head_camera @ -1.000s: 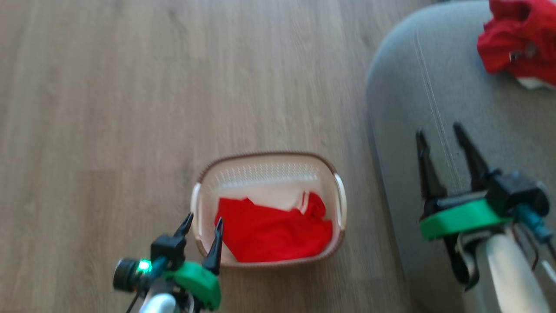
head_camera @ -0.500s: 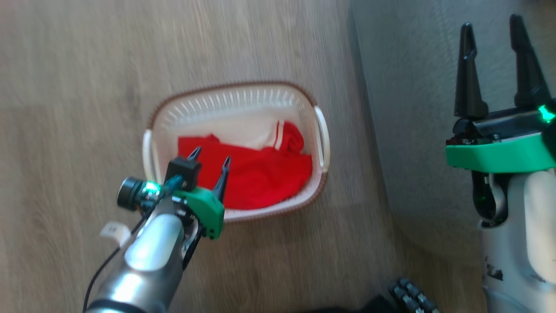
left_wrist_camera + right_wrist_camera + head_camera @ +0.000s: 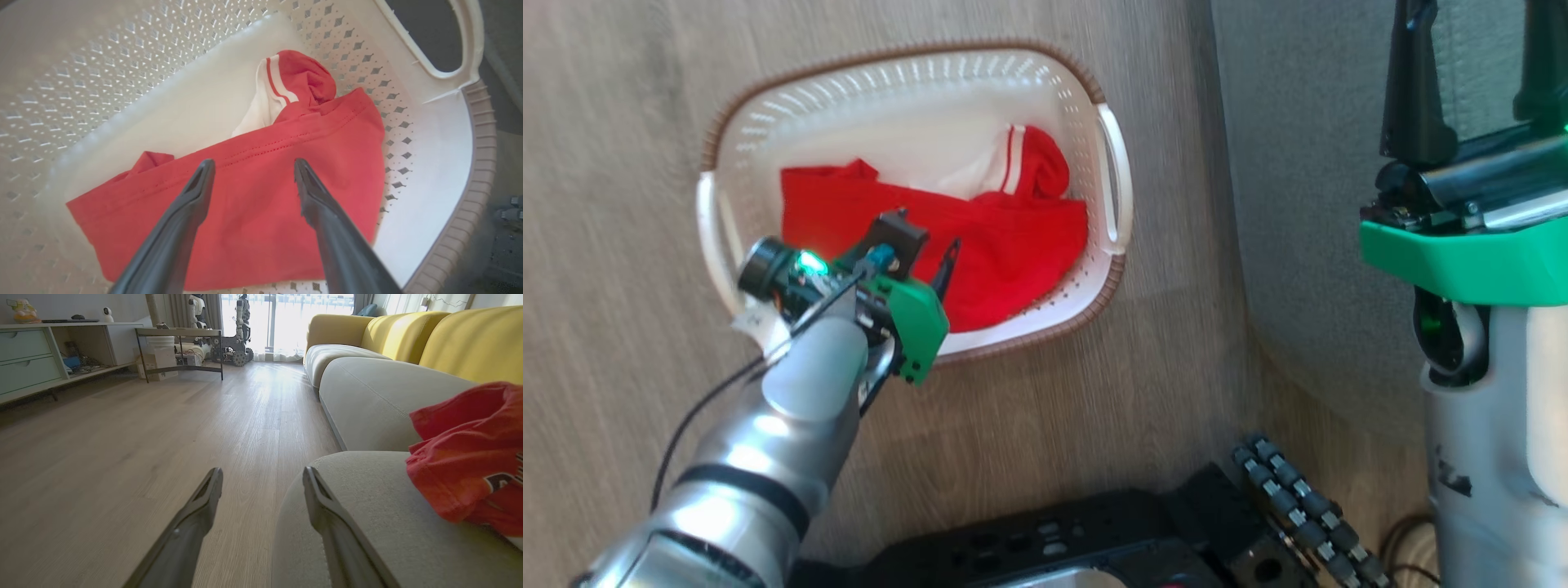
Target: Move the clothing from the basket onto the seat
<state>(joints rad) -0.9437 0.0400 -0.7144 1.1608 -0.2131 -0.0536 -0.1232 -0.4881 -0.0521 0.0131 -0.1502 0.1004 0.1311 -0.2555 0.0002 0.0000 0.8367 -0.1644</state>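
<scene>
The white perforated basket [image 3: 890, 57] with a brown braided rim stands on the wood floor, left of the grey sofa [image 3: 1298, 204]. A red garment [image 3: 1013, 237] with white stripes lies crumpled in it. My left gripper [image 3: 927, 237] hangs open inside the basket's near-left part. In the left wrist view, that gripper [image 3: 253, 163] points at the red fabric [image 3: 347, 155] just beyond its tips, with the basket rim [image 3: 478, 163] at the right. My right gripper [image 3: 1478, 49] stands open above the sofa edge. In the right wrist view, the right gripper [image 3: 262, 471] is empty, and another red garment [image 3: 470, 457] lies on the grey seat [image 3: 367, 396].
My black wheeled base [image 3: 1094, 539] is at the bottom of the head view, close to the basket. The sofa has yellow back cushions [image 3: 470, 339]. Far across the floor stand a sideboard [image 3: 32, 355], a metal table [image 3: 179, 332] and another robot [image 3: 241, 330].
The head view has tilted down, so the whole picture has shifted. My left gripper has reached from the basket's near-left rim in over the red garment. Both grippers stay open.
</scene>
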